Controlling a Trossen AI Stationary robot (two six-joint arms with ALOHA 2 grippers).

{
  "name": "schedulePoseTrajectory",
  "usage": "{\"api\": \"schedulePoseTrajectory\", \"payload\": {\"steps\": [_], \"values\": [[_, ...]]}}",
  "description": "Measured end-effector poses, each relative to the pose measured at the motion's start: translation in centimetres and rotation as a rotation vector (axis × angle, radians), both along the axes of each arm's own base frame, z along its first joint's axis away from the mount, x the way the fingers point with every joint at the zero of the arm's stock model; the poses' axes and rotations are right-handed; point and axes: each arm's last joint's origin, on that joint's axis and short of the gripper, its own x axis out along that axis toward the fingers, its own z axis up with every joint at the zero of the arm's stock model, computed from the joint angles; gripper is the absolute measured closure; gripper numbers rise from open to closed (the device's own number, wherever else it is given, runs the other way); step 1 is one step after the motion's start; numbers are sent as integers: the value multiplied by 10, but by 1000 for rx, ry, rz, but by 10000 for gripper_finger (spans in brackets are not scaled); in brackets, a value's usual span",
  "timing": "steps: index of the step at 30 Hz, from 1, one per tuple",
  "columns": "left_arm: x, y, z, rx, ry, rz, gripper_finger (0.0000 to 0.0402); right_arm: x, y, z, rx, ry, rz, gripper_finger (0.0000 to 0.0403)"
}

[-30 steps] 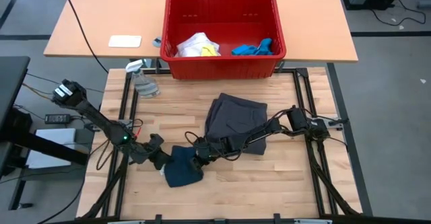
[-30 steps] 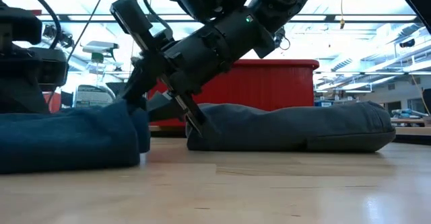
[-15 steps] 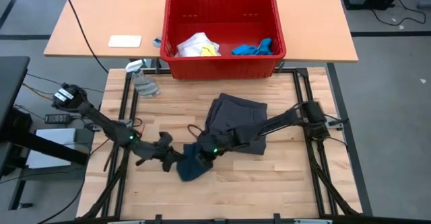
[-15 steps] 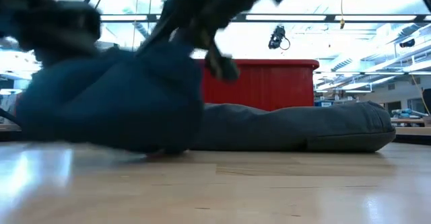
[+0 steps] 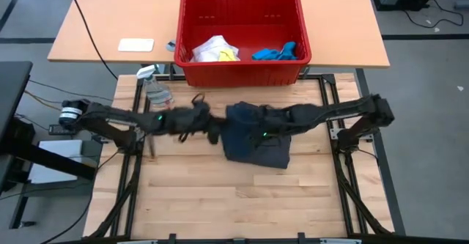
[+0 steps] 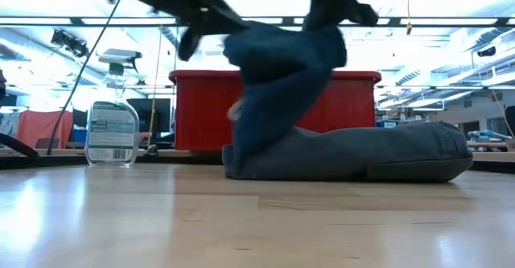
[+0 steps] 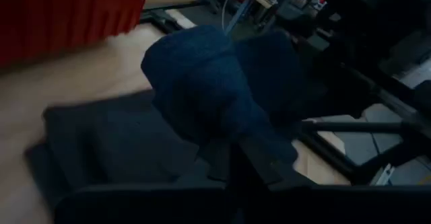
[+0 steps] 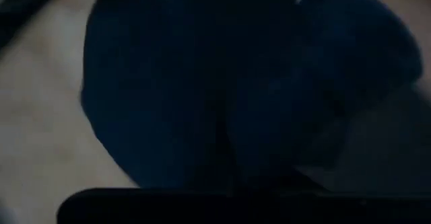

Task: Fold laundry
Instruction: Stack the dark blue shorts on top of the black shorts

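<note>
The small navy piece (image 6: 282, 71) hangs bunched in the air between my two grippers. Below it the large dark grey shorts (image 5: 265, 147) lie folded on the table (image 5: 220, 193). My left gripper (image 5: 215, 132) comes in from the table's left and my right gripper (image 5: 248, 121) from the right; both are shut on the navy piece (image 5: 236, 123). In the low view the navy piece's lower end (image 6: 241, 139) reaches down to about the shorts' (image 6: 362, 157) left end; I cannot tell whether it touches them. My left gripper holds the navy piece at a bunched part on its left side (image 7: 225, 140), coming in nearly level from the table's left. Cloth covers the fingertips, so layers cannot be told. The piece bulges beyond the fingers, off the table. My right gripper holds the navy piece at its upper right part (image 6: 326, 30), slanting down from the table's right. In its wrist view the cloth (image 8: 222, 83) fills the picture and hides the contact. The piece hangs slack below the fingers.
A red basket (image 5: 242, 72) stands beyond the table's far edge, holding a white and yellow garment (image 5: 216, 50) and a bright blue piece (image 5: 277, 52). A clear spray bottle (image 5: 155, 90) stands at the far left. The near half of the table is bare wood.
Both grippers have risen and gone toward the far edge, carrying the navy piece. It lay flat near the table's front, left of the shorts; now it is gathered up, lifted off the wood and hangs over the shorts' left part.
</note>
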Motion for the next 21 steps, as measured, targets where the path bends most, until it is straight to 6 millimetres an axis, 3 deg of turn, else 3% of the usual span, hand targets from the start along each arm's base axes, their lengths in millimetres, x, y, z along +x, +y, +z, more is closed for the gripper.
{"api": "schedulePoseTrajectory", "payload": {"steps": [6,10,13,17,21], "values": [[42,43,52,83,-89,-46,392,-39,-32,44,-182,-77,-55,387],[56,60,91,178,-55,-32,392,-66,-54,67,-258,-129,-114,387],[64,68,107,235,-2,-40,392,-78,-68,77,-304,-144,-146,387],[76,71,109,234,38,-79,392,-78,-76,68,-291,-113,-143,387],[91,56,69,118,171,-142,392,-67,-59,17,-158,-87,-110,387]]}}
